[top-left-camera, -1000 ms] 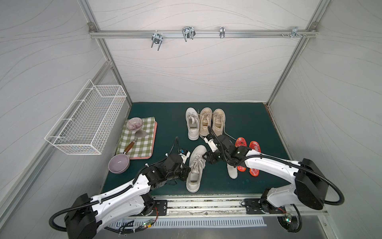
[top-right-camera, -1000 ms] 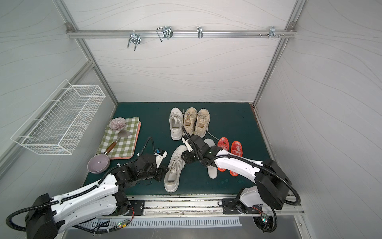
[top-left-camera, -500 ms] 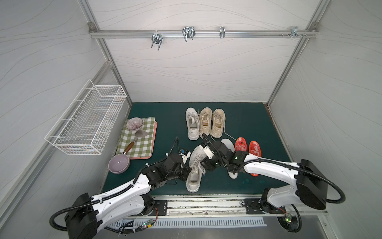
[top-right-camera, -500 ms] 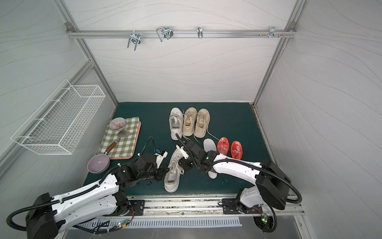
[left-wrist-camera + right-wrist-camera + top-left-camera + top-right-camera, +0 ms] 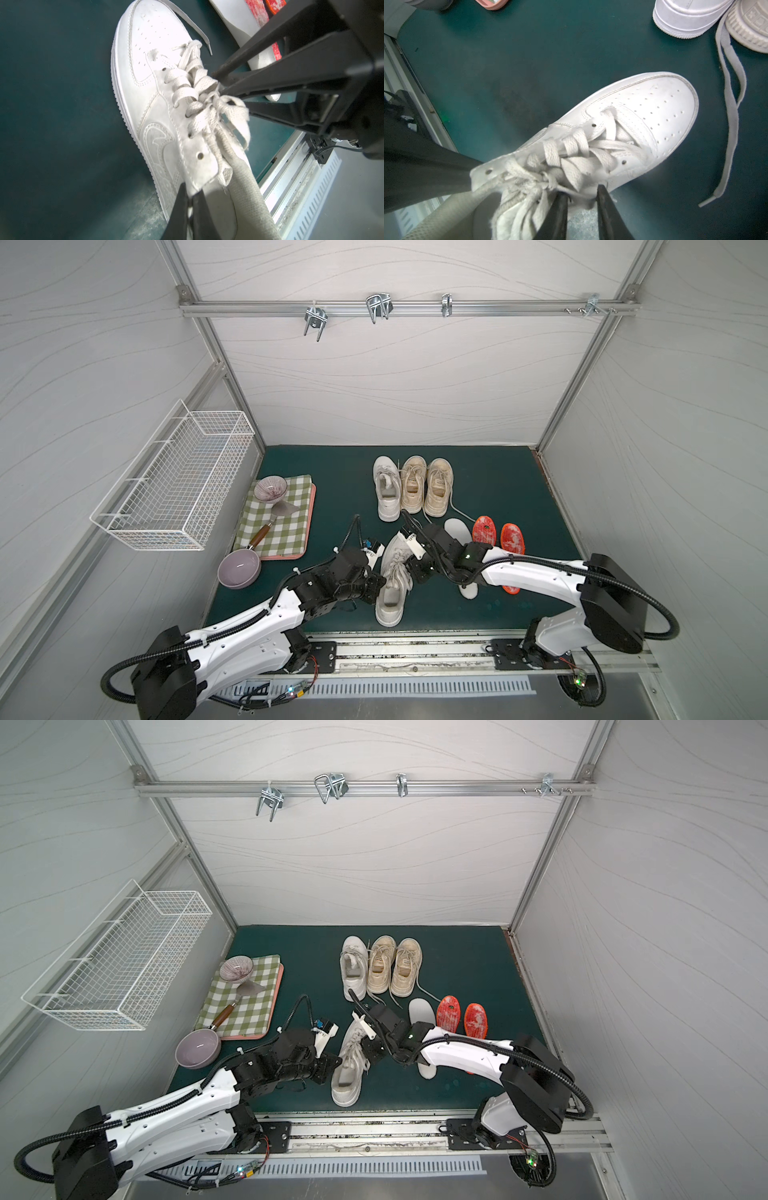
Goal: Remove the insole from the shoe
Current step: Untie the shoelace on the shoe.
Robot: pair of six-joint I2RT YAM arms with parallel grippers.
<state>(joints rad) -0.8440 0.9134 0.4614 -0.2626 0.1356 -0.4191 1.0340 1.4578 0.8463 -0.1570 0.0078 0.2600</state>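
**Left wrist view: white shoe [image 5: 149, 87] pinched at the laces**

The left claw [image 5: 190, 192] is clamped on the shoe's lace flap; the insole cannot be made out. Opposite, the right claw [image 5: 581, 192] straddles the other flap, jaws narrow; whether it grips is unclear. Both arms reach low, converging. Beyond the left claw, a pink tray [image 5: 311, 518] carries a checked cloth [image 5: 286, 531], striped bowl [image 5: 270, 488] and spatula [image 5: 284, 510].
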